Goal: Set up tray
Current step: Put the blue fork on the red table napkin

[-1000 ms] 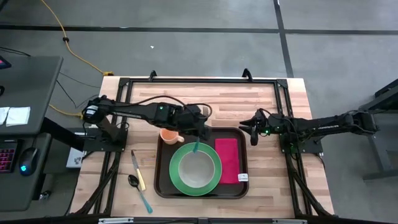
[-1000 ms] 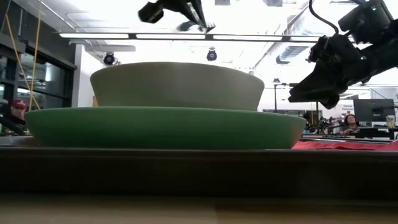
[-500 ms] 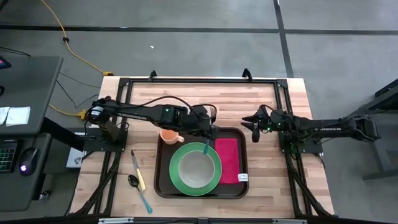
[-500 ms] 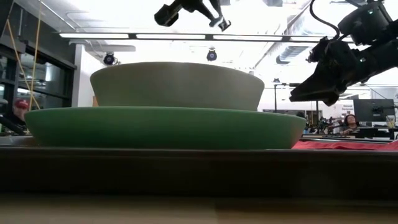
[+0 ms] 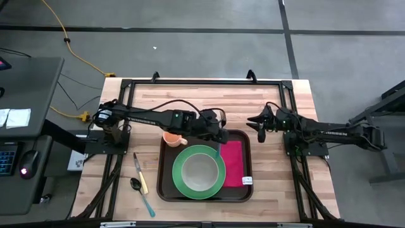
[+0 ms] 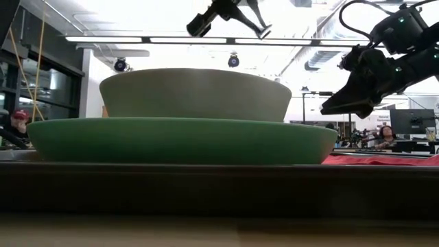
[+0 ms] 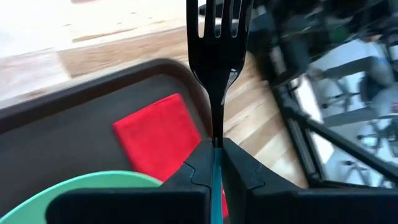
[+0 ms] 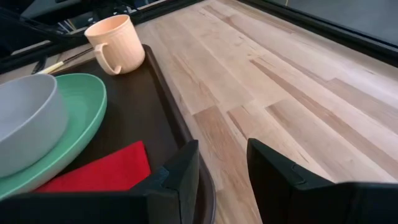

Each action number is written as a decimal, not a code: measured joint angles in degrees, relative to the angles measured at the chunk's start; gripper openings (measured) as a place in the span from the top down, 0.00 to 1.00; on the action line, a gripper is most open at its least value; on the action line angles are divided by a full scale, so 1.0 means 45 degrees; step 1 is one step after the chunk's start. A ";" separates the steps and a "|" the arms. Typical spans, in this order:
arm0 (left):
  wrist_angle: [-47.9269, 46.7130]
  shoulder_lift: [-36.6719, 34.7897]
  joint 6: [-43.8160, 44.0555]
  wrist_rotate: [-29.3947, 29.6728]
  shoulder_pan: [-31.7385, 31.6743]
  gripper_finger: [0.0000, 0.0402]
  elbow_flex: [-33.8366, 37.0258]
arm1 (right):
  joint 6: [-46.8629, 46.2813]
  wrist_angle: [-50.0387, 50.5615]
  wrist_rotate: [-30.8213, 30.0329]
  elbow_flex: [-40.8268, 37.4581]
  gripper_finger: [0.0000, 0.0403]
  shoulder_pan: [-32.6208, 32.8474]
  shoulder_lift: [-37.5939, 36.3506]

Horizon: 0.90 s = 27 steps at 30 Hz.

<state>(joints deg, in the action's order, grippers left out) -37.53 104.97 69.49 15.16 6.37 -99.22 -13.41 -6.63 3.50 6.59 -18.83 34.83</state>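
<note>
Table: tray (image 5: pixel 166 187) | left gripper (image 7: pixel 216 147) clamps fork (image 7: pixel 217 50) | right gripper (image 8: pixel 222 163) parted, empty

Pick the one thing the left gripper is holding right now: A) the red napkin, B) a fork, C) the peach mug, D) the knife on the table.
B: in the left wrist view the left gripper is shut on the handle of a fork, tines pointing away, above the tray and the red napkin.
</note>
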 joint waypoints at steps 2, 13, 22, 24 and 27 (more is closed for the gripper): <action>0.0221 -0.0021 0.0000 0.0032 0.0000 0.87 -0.0010 | 0.0000 -0.0005 0.0331 0.0000 0.72 -0.0143 0.0000; 0.0226 0.0142 -0.0010 0.0205 0.0000 0.87 -0.0015 | -0.0942 -0.1113 0.2892 0.0000 0.72 -0.0243 0.0005; 0.0884 0.0560 -0.0112 -0.0020 0.0000 0.87 -0.0025 | -0.2143 -0.3393 0.3789 0.0000 0.72 -0.0243 0.0005; 0.0885 0.0640 -0.0112 0.0011 0.0000 0.87 -0.0025 | -0.2459 -0.3709 0.3874 0.0000 0.72 -0.0234 0.0005; 0.1009 0.0680 -0.0124 -0.0009 0.0000 0.87 0.0002 | -0.2987 -0.3837 0.3922 0.0000 0.72 -0.0234 0.0005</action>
<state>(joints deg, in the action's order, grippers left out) -32.99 108.03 68.93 15.11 6.37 -99.21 -26.85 -23.90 21.15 6.59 -19.88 34.85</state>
